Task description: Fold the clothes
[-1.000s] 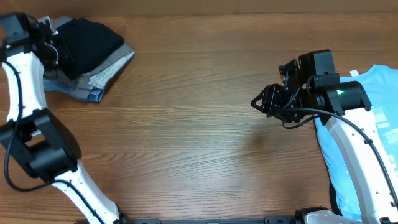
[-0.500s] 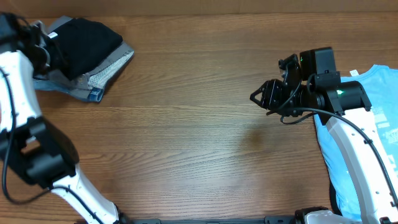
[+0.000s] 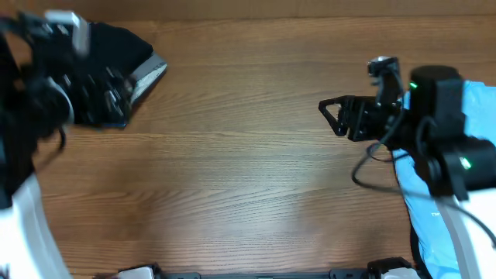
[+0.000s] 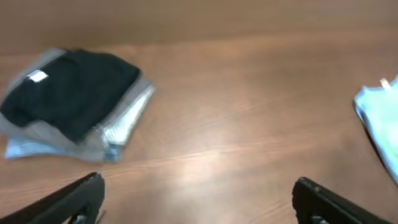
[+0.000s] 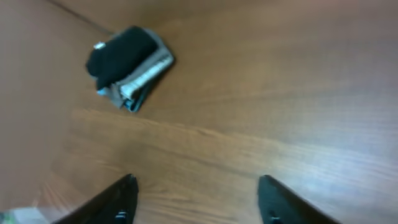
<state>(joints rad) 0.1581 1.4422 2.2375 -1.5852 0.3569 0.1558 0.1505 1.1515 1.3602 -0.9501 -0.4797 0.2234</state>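
My left claw [image 4: 196, 186] has pulled back from the folded black cotton T-shirt [image 4: 68, 90], now released wide; my right claw [image 5: 196, 190] has spread wider, empty.

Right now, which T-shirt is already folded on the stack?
The black T-shirt, folded on top of the stack at far left; the light blue T-shirt lies spread out by the right edge.

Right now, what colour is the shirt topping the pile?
The shirt is black, clearest in the left wrist view.
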